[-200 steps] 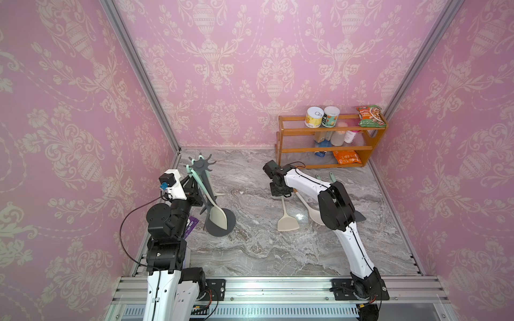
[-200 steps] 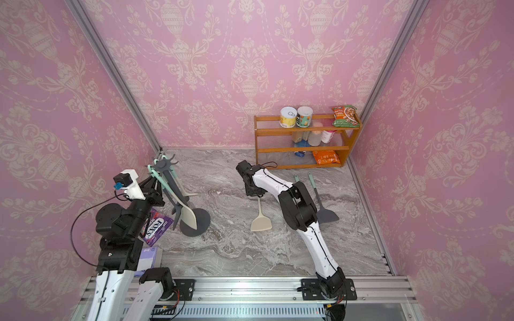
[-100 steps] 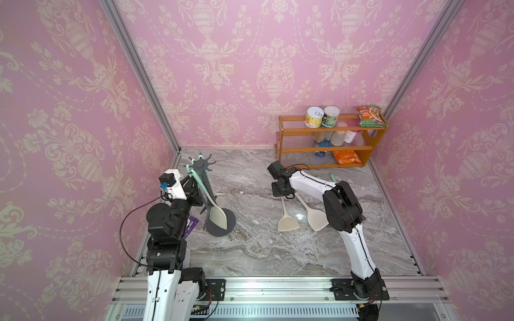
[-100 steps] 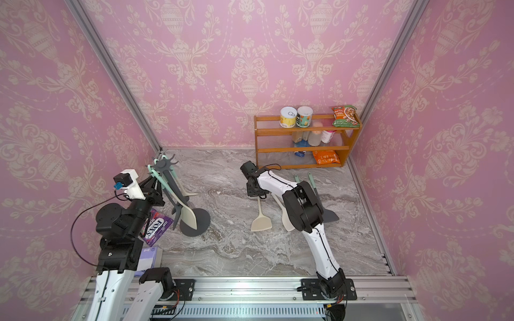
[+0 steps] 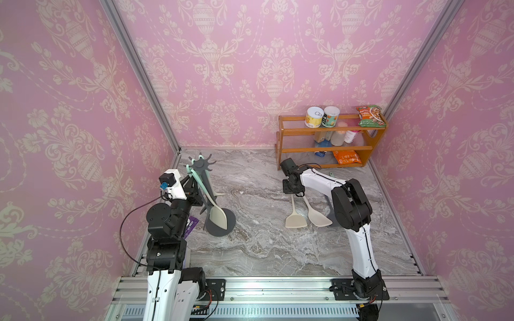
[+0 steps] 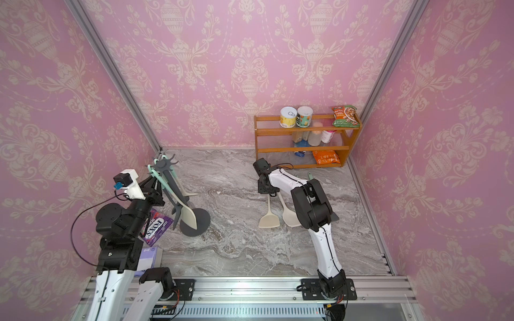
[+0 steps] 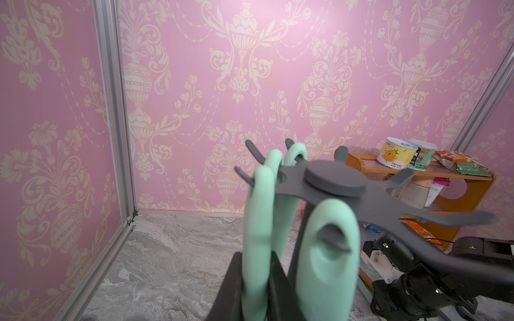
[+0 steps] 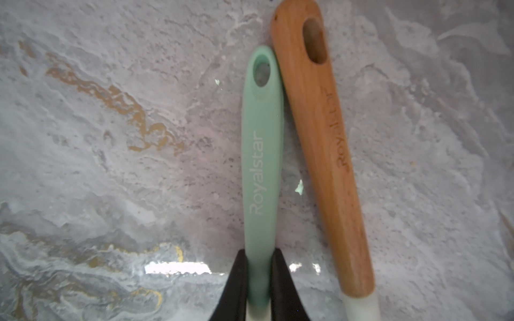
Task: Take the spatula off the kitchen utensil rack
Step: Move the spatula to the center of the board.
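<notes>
The kitchen utensil rack (image 5: pixel 200 166) (image 6: pixel 164 166) stands at the left of the marble table, a dark grey stand on a round base. Several mint-green handles hang from its hooks (image 7: pixel 331 180). The spatula (image 5: pixel 217 218) (image 6: pixel 189 218) hangs there, its cream blade low over the base. My left gripper (image 5: pixel 194 186) (image 7: pixel 256 264) is shut on its mint handle (image 7: pixel 257 211), just under the crown. My right gripper (image 5: pixel 293 191) (image 8: pixel 259 258) is shut on the mint handle (image 8: pixel 261 155) of a cream turner (image 5: pixel 295 221) lying on the table.
A wooden-handled cream turner (image 5: pixel 319 218) (image 8: pixel 325 139) lies beside the mint-handled one, handles touching. An orange wooden shelf (image 5: pixel 283 139) with cans and packets stands at the back right. A purple candy packet (image 6: pixel 155 226) lies by the left arm. Pink walls close three sides.
My right gripper has shifted to the right and shut on the turner's handle, uncovering the wooden-handled turner. The left arm and the rack have stayed still.
</notes>
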Available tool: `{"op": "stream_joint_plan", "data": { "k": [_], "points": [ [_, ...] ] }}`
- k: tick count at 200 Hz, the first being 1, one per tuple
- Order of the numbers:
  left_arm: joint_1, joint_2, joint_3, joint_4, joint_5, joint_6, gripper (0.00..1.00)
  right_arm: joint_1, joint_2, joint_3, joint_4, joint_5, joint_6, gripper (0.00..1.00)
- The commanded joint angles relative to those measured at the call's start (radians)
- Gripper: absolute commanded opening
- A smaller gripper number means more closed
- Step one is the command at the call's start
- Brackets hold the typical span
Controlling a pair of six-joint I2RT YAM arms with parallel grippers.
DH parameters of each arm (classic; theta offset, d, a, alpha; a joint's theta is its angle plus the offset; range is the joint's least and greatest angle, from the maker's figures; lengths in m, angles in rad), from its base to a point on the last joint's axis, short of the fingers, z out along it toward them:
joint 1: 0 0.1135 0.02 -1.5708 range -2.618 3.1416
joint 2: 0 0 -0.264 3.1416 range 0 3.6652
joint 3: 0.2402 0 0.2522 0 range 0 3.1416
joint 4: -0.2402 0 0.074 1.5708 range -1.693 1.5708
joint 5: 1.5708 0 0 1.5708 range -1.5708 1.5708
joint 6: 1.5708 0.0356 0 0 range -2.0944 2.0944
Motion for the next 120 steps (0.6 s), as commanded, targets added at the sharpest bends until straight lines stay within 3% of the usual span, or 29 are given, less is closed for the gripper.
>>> {"op": "stream_joint_plan", "data": {
  "k": [1,57,120],
  "points": [
    [-0.001,-0.007,-0.002,-0.045,-0.013,-0.025,0.00,-0.041,0.066,-0.042,-0.137,0.039,-0.024,0.00],
    [-0.001,-0.003,-0.001,-0.043,-0.014,-0.023,0.00,-0.104,0.034,-0.087,-0.117,0.021,-0.040,0.00],
    [-0.001,-0.008,0.001,-0.050,-0.016,-0.022,0.00,-0.095,0.021,-0.088,-0.127,0.018,-0.036,0.00]
  ]
}}
